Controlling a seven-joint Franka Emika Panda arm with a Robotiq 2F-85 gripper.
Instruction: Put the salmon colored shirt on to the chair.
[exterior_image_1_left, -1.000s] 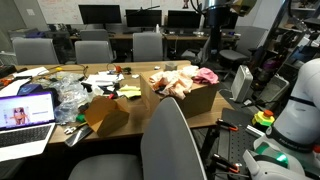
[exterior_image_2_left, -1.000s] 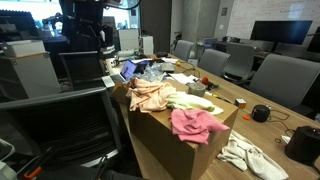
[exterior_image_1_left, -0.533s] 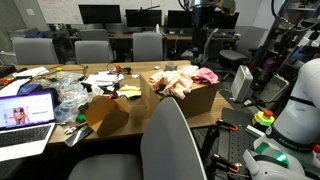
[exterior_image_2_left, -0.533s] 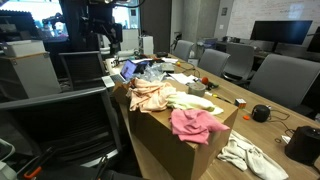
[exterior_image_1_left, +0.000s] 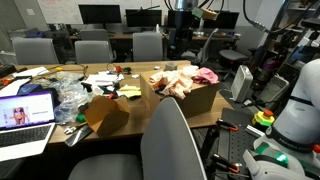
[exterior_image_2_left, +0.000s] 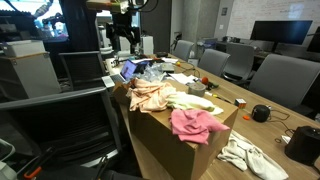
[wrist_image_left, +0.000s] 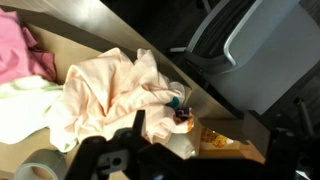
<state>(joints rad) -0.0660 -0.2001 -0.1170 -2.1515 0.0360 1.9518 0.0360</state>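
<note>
**Robot arm** (exterior_image_1_left: 183, 14): raised high over the far side of the bench (exterior_image_2_left: 240, 92). The jaws hang well above the clothing. They show only as dark, blurred shapes along the lower edge of the wrist view, but they are fully open. Nothing is seen held in them.

**Salmon shirt** (wrist_image_left: 105, 92): a crumpled heap on top of a cardboard box (exterior_image_2_left: 160, 145). It lies beneath the jaws and well apart from them, and not on any chair.

**Pink garment** (exterior_image_2_left: 197, 125): on top of the same box, touching the salmon shirt's neighbours. In the wrist view it sits to the upper left of the jaws.

**Pale green garment** (exterior_image_2_left: 188, 102): between the salmon shirt and the pink garment, to the left of the jaws in the wrist view.

**Office chair** (wrist_image_left: 262, 45): grey with a dark frame, standing off the bench edge. It is to the upper right of the jaws in the wrist view, and no garment lies on it.

**Grey tape roll** (wrist_image_left: 40, 168): just left of the jaws at the lower edge of the wrist view, partly cut off.

**White cloth** (exterior_image_2_left: 245, 155): loose on the bench beside the box, far from the jaws.

**Laptop** (exterior_image_1_left: 22, 115): open, on the bench.
</note>
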